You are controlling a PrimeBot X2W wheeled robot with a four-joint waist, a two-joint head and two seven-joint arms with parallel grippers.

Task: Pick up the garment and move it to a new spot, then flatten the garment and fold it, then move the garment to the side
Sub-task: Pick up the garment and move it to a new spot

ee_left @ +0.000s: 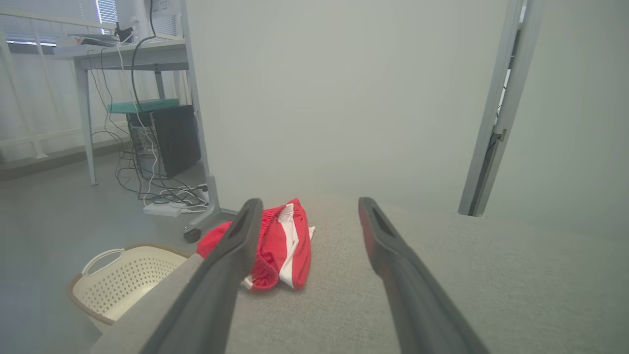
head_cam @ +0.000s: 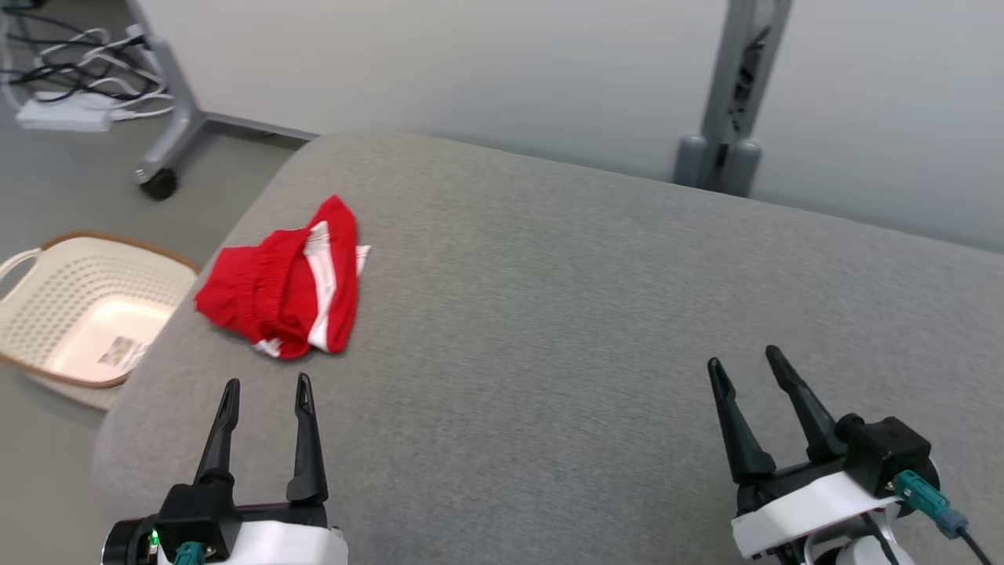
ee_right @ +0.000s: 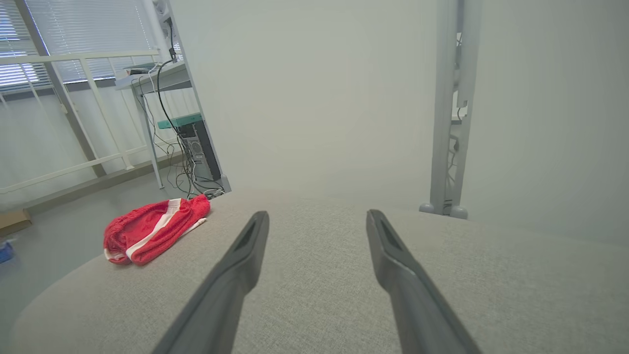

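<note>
One red garment with white stripes point(head_cam: 282, 290) lay crumpled on the grey fabric worktop point(head_cam: 549, 314), just ahead of the left pincer point(head_cam: 267, 383) and well off to the left of the right pincer point(head_cam: 743, 358). Both pincers were released, fingers spread and empty. A pale perforated basket point(head_cam: 47, 306) stood beyond the worktop's edge, left of the left pincer.

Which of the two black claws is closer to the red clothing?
The left end effector: the red garment lies just ahead of it, while the right end effector sits far off across the grey surface.
</note>
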